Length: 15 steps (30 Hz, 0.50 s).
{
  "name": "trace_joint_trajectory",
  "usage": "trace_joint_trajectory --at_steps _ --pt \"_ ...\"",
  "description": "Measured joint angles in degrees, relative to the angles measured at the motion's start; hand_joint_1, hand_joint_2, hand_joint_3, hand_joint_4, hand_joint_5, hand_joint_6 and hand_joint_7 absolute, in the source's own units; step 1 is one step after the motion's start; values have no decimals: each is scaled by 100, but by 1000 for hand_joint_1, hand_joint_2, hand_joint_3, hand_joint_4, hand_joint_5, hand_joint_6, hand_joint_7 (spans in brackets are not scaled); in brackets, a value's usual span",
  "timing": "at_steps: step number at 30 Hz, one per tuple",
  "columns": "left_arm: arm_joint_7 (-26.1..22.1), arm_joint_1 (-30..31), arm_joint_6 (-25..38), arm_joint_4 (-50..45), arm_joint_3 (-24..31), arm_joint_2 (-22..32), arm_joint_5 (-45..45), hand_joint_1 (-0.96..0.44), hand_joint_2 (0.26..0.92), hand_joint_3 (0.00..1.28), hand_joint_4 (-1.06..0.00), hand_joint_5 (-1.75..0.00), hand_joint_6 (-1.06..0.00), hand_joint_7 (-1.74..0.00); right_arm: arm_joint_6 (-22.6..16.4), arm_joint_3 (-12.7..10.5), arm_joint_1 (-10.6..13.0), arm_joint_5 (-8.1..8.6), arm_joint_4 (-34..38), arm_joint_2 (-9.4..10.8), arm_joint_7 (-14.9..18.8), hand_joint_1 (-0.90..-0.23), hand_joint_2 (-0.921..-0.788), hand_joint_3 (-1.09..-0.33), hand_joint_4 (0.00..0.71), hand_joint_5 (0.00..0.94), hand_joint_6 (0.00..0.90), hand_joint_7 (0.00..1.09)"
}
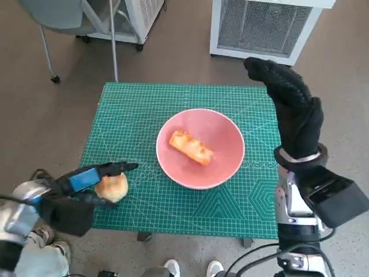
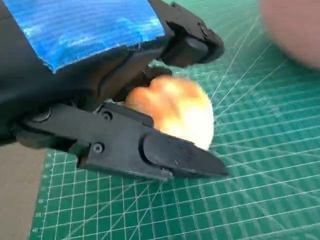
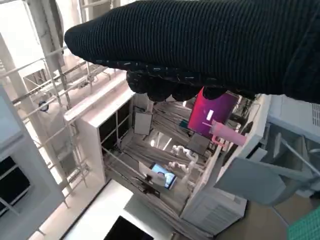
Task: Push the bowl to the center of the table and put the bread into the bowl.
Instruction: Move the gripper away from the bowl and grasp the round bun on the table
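A pink bowl (image 1: pixel 230 144) stands near the middle of the green cutting mat (image 1: pixel 132 109), with an oblong orange-brown piece of bread (image 1: pixel 190 148) lying in it. A round bread roll (image 1: pixel 113 187) sits at the mat's near left corner. My left hand (image 1: pixel 86 182) is open around it there, one finger stretched over its top and another along its near side. In the left wrist view the roll (image 2: pixel 177 107) shows between the black fingers (image 2: pixel 165 155), with the bowl (image 2: pixel 295 30) a pink blur beyond. My right hand (image 1: pixel 291 109) is raised above the mat's right edge, fingers together and holding nothing.
A white slatted unit (image 1: pixel 265 26) and a white cabinet (image 1: pixel 141 17) stand on the floor behind the table. A chair leg with a castor (image 1: pixel 49 57) is at the far left. A person's shoes (image 1: pixel 173 266) show below the table's near edge.
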Motion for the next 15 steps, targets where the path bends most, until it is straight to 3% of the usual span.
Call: trace_joint_trajectory --at_steps 2,3,4,7,15 --pt "116 -82 14 59 -94 7 145 -65 900 64 -610 -157 -528 -516 4 -9 3 0 -5 -6 0 -679 -921 -838 250 0 -1 618" --pt "177 -122 25 73 -148 16 242 -166 907 133 -601 -315 -507 -849 4 -14 5 0 -9 -9 -1 -680 -921 -838 250 0 -1 618" --pt "234 -152 31 84 -201 29 307 -106 912 149 -586 -638 -506 -1040 5 -16 5 0 -12 -9 -1 -680 -921 -837 251 0 -1 618" --pt "434 -193 69 71 -277 51 471 -35 891 173 -644 -993 -535 -1209 4 -17 5 -11 -17 -9 -4 -680 -921 -837 251 0 -1 619" --pt "486 -90 166 -338 -255 296 465 -1 848 215 -708 -1134 -578 -1247 4 -42 9 -27 -22 -13 -16 -680 -921 -838 251 0 -1 620"
